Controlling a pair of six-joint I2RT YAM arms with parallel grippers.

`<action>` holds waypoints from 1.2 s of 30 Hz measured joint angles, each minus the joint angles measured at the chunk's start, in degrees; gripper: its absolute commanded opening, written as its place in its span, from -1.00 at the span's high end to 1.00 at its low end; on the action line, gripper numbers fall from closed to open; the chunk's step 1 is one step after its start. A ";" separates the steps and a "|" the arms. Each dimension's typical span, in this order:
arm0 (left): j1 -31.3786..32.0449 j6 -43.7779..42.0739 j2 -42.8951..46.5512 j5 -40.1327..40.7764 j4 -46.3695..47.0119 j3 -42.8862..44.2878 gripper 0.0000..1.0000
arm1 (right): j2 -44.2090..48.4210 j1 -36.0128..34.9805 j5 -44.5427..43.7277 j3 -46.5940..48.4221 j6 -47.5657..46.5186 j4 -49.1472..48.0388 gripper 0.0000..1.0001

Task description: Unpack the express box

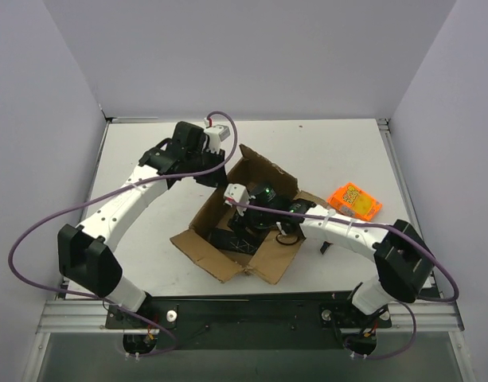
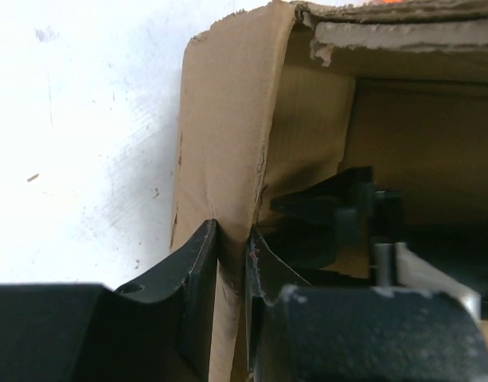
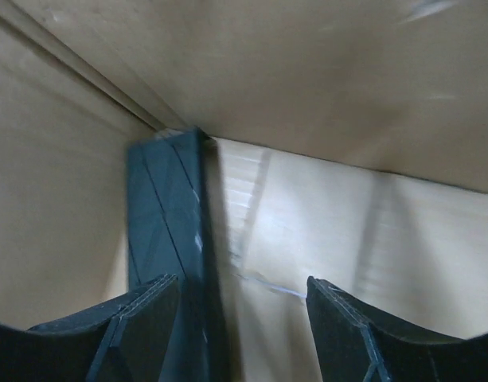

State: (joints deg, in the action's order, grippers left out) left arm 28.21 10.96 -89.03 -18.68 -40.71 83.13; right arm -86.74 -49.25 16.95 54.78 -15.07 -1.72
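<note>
Express box (image 1: 259, 171) is at mid-table, rotated, top open. Near flaps are splayed outward from the rim. The far flap is tilted up.

Left gripper (image 2: 232, 267) is clamped on the box's far-left wall. One finger is outside and one inside, with cardboard pinched between the pads at a torn, ragged vertical edge. In the top view the left gripper (image 1: 214, 173) is seen at the box's far-left corner, with the arm curved around the left side over bare table.

Right gripper (image 3: 244, 322) is down inside the box with its jaws spread wide and nothing pinched. A thin dark slab (image 3: 168, 207) is stood upright in the inner corner, just beside the left finger (image 3: 132, 326). Contact cannot be told. The other finger (image 3: 347, 334) is well clear of it, with bare cardboard floor between. Walls are close on the left and ahead, and more room is left to the right.

An orange packet (image 1: 353, 201) is lying right of the box, apart from the flaps and near the table's right edge. Bare surface is seen left of and beyond the box. The right forearm is laid across the box's right side.
</note>
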 measured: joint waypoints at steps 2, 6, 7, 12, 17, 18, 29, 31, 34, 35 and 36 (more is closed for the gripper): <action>0.20 0.87 1.03 0.04 1.57 -0.04 1.00 | -0.87 -0.04 0.04 -0.04 -0.11 -0.98 -0.34; 0.35 2.08 2.14 -0.02 5.79 -2.97 1.00 | -1.55 -0.07 0.02 -1.86 -0.44 -3.96 -0.35; 0.39 2.40 2.25 -0.02 5.92 -3.82 1.00 | -1.81 -0.11 0.35 -2.14 -0.79 -4.57 -0.35; 0.37 3.48 1.49 0.00 5.75 -4.70 1.00 | -4.52 -0.72 3.58 -1.95 -5.29 -3.91 -0.36; -0.26 3.52 -1.01 -0.09 5.97 -4.07 1.00 | -8.48 -0.04 10.75 2.58 -13.20 2.38 -0.35; -0.46 3.54 -1.90 -0.35 5.88 -3.39 1.00 | -9.25 0.31 12.61 3.39 -14.86 3.91 -0.35; -0.94 3.76 -7.34 -2.14 4.63 0.31 1.00 | -17.59 0.37 21.75 9.75 -27.21 18.45 0.16; -0.96 3.74 -7.56 -2.23 4.22 0.68 1.00 | -17.79 0.35 21.55 10.12 -27.28 18.86 0.47; -1.16 3.74 -7.63 -2.47 4.11 0.72 1.00 | -17.68 0.31 20.92 10.21 -26.80 18.91 0.79; -1.27 3.74 -7.63 -2.62 4.11 0.72 1.00 | -17.49 0.31 20.74 10.23 -26.51 18.93 0.84; -1.38 3.74 -7.65 -2.69 4.09 0.72 1.00 | -17.22 0.46 20.52 10.23 -26.03 18.97 0.97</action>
State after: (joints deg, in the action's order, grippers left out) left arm 26.83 14.70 -96.68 -21.37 -36.62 83.85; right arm -103.96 -48.80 37.47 65.01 -41.10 17.26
